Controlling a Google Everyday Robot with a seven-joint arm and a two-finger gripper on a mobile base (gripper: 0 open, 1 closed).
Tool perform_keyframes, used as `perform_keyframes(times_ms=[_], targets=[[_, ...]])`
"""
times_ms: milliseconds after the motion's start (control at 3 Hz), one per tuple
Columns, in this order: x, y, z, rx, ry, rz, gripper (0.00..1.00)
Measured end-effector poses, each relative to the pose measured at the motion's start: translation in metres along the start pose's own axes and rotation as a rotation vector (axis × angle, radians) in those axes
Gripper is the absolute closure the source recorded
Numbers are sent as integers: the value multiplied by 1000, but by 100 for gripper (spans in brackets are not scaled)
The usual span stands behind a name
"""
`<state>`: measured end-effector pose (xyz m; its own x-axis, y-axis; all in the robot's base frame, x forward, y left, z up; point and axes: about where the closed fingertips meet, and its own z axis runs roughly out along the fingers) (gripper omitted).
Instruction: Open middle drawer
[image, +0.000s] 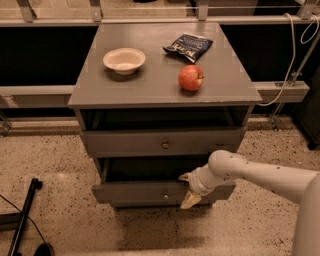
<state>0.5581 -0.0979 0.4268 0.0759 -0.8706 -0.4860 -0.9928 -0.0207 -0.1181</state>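
The grey cabinet top (160, 90) carries three things. A shallow cream bowl (124, 60) sits upright toward the back left. A dark blue snack bag (188, 46) lies flat at the back right. A red apple (191, 78) stands just in front of the bag, near the right front, well apart from the bowl. The cabinet itself stands on a speckled stone floor (55, 165), where a black pole stand (22, 220) lies at the lower left. The gripper (188, 189) is at the front of the middle drawer (140, 192), right of its knob.
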Motion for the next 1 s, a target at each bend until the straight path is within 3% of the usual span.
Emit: perform_keyframes(times_ms=[333, 667, 1000], targets=[[-2, 26, -15, -20, -27, -16, 53], [-4, 42, -29, -30, -67, -30, 58], [-12, 44, -53, 12, -97, -39, 54]])
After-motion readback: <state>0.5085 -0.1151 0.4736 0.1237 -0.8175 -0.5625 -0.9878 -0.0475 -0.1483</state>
